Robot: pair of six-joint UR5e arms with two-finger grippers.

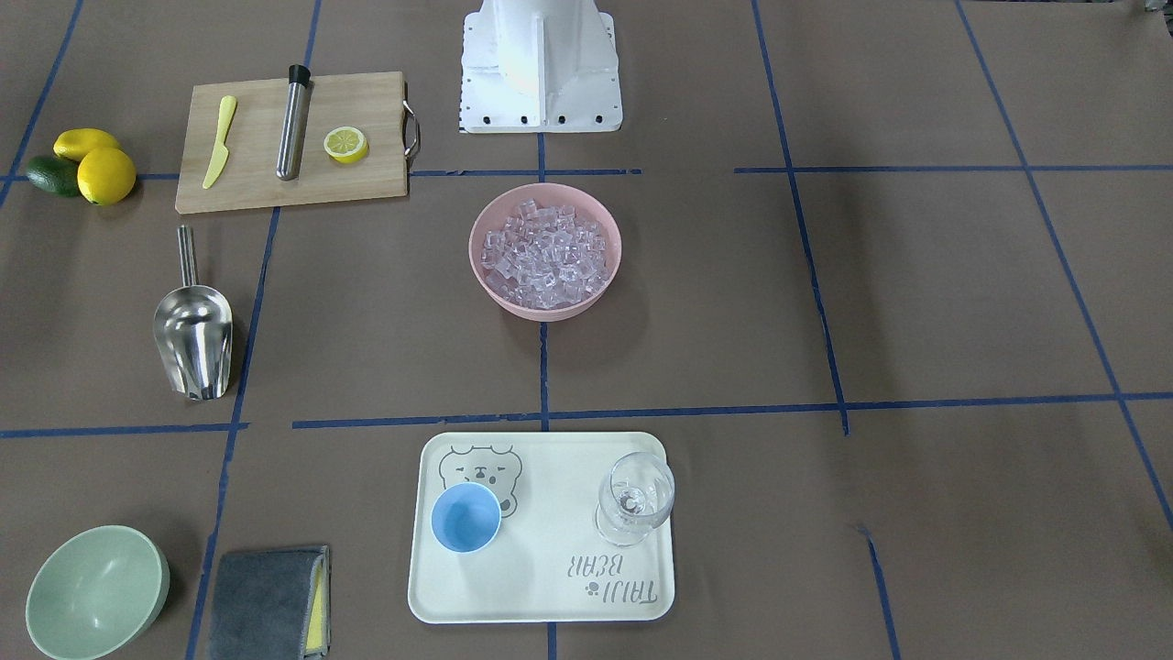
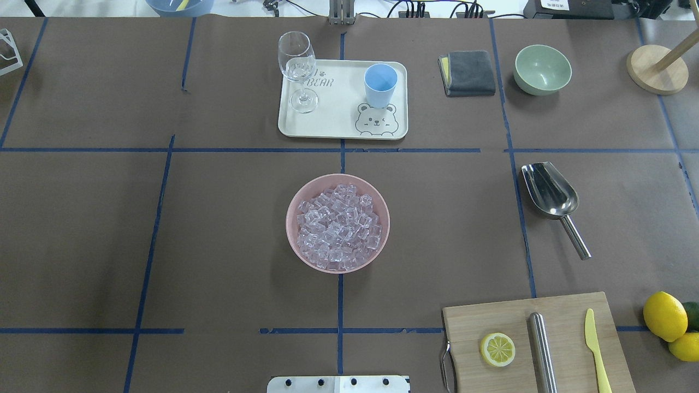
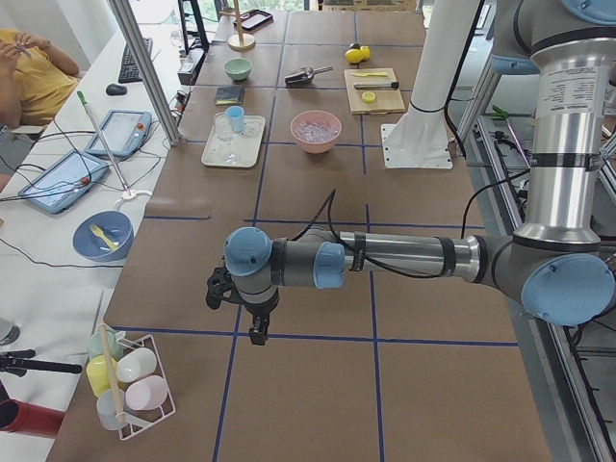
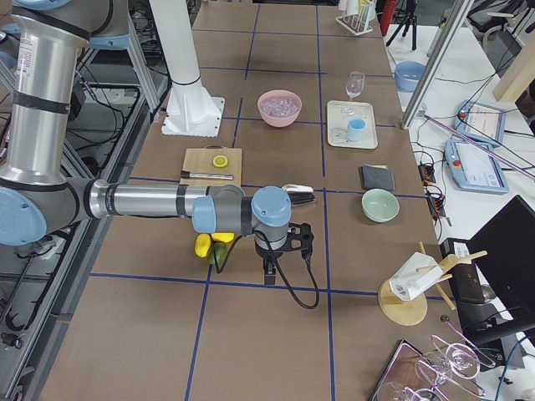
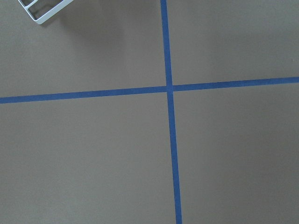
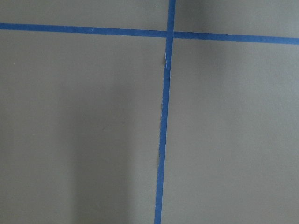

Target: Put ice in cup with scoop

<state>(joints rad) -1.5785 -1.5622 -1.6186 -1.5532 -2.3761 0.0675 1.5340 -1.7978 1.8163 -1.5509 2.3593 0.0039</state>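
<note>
The ice (image 2: 337, 225) fills a pink bowl (image 2: 289, 218) at the table's middle; it also shows in the front-facing view (image 1: 546, 252). The light-blue cup (image 2: 380, 84) stands upright and empty on a cream tray (image 2: 338, 123) at the far side. The steel scoop (image 2: 550, 192) lies on the table to the right, handle toward the robot. My left gripper (image 3: 255, 332) shows only in the exterior left view, far from all of these, over bare table. My right gripper (image 4: 269, 271) shows only in the exterior right view, past the lemons. I cannot tell whether either is open or shut.
A clear wine glass (image 2: 297, 65) shares the tray. A wooden cutting board (image 2: 562, 316) at the near right holds a lemon half (image 2: 497, 349), a steel tube (image 2: 541, 349) and a yellow knife (image 2: 595, 349). Lemons (image 2: 664, 315), a green bowl (image 2: 542, 69) and a grey cloth (image 2: 469, 72) lie on the right side.
</note>
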